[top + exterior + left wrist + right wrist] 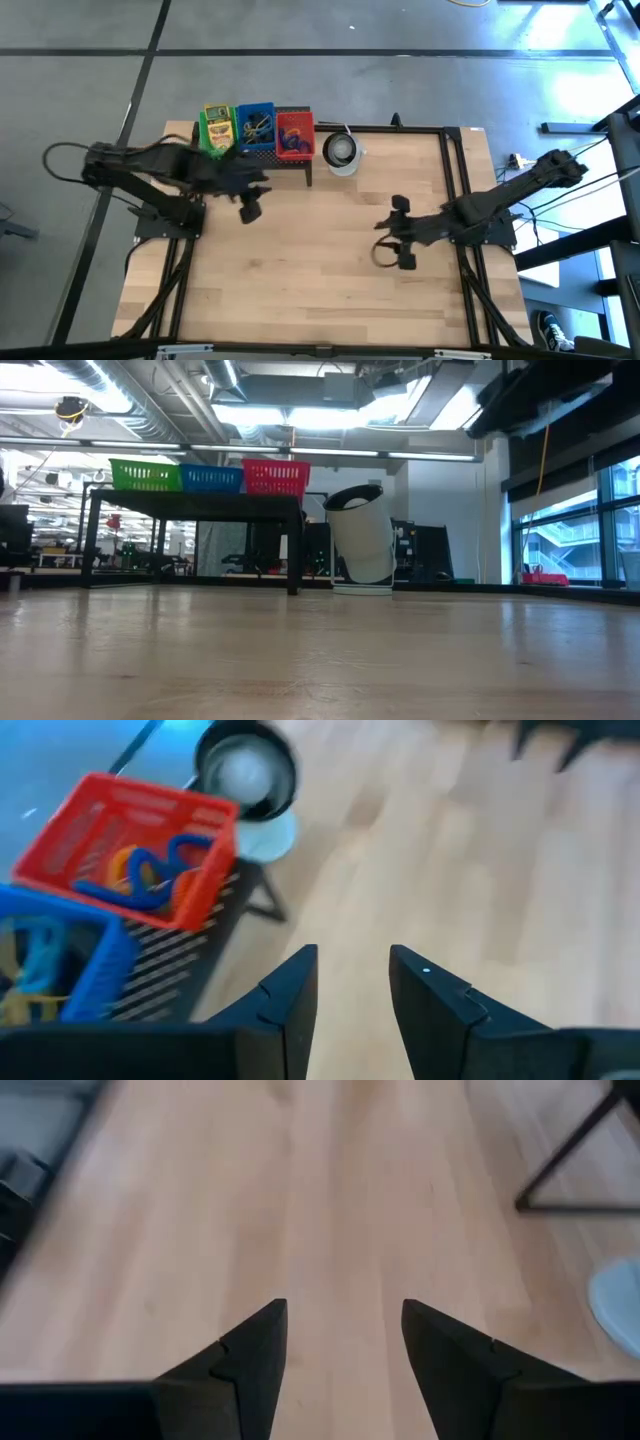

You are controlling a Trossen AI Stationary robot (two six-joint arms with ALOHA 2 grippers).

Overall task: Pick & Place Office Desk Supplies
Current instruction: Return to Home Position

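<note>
Supplies [258, 126] are shown stowed in the green bin [145, 476], blue bin [212, 480] and red bin [275, 477] along the shelf [200, 503], just beyond the left tool [248, 205], released and empty over the desk [320, 280]. The right tool [395, 245], likewise released, is seen well apart; withdrawal from the shelf is judged unobstructed.

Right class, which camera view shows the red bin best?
The left wrist view: the red bin is close, blue and orange contents visible. High view: small, from above. Low view: only its side. Right wrist view: absent.
</note>
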